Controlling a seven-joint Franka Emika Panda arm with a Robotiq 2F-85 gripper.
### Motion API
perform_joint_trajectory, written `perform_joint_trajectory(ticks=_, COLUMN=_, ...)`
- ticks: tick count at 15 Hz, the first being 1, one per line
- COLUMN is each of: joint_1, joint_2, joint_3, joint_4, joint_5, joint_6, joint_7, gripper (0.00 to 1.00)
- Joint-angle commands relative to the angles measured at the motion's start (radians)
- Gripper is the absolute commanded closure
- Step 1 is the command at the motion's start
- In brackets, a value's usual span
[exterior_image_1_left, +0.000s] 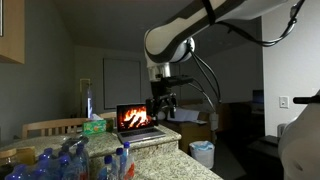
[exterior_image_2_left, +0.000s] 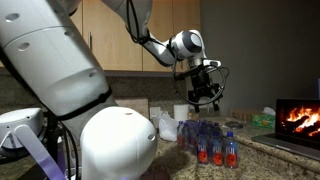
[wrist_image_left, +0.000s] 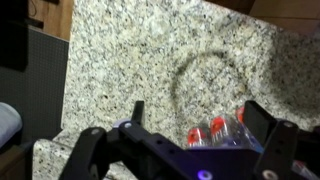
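Granite counter (wrist_image_left: 150, 50), speckled grey and tan, fills the wrist view. The gripper (wrist_image_left: 196, 112) hangs above it with its two fingers spread wide and nothing between them (open and empty). Going across from the finger (wrist_image_left: 137, 108) on the left of that picture, bare stone lies under the gap. Then come the red labels of the bottles (wrist_image_left: 215, 130), below the hand and closer to the finger on the right. In an exterior view the gripper (exterior_image_2_left: 203, 97) hovers over the cluster of bottles (exterior_image_2_left: 210, 142), clear of their caps. Off to the right of the hand and lower down sit a green tissue box (exterior_image_2_left: 263, 119) and a laptop (exterior_image_2_left: 298, 118) with a fire on its screen (both well apart from it).
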Motion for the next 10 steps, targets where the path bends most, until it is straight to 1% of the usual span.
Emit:
perform_joint_trajectory(ticks=1, joint_1=0.024, joint_2=0.054, joint_3=-0.010, joint_4=0.052, joint_5=-0.011, joint_6=0.011, joint_7=0.009, gripper=0.00)
perform_joint_trajectory(ticks=2, joint_1=0.029, joint_2=0.094, joint_3=-0.010, joint_4=0.086, joint_5=-0.010, joint_6=0.012, joint_7=0.009, gripper=0.00)
perform_joint_trajectory(ticks=3, joint_1=0.031, joint_2=0.106, joint_3=-0.012, joint_4=0.090, joint_5=-0.010, joint_6=0.012, joint_7=0.008, gripper=0.00)
perform_joint_trajectory(ticks=8, joint_1=0.029, joint_2=0.082, joint_3=-0.018, joint_4=0.078, joint_5=-0.009, joint_6=0.010, joint_7=0.008, gripper=0.00)
perform_joint_trajectory(ticks=9, joint_1=0.024, joint_2=0.086, joint_3=-0.014, joint_4=0.081, joint_5=-0.019, joint_6=0.023, joint_7=0.021, gripper=0.00)
perform_joint_trajectory(ticks=10, joint_1=0.022, joint_2=0.103, joint_3=-0.017, joint_4=0.100, joint_5=-0.031, joint_6=0.023, joint_7=0.005, gripper=0.00)
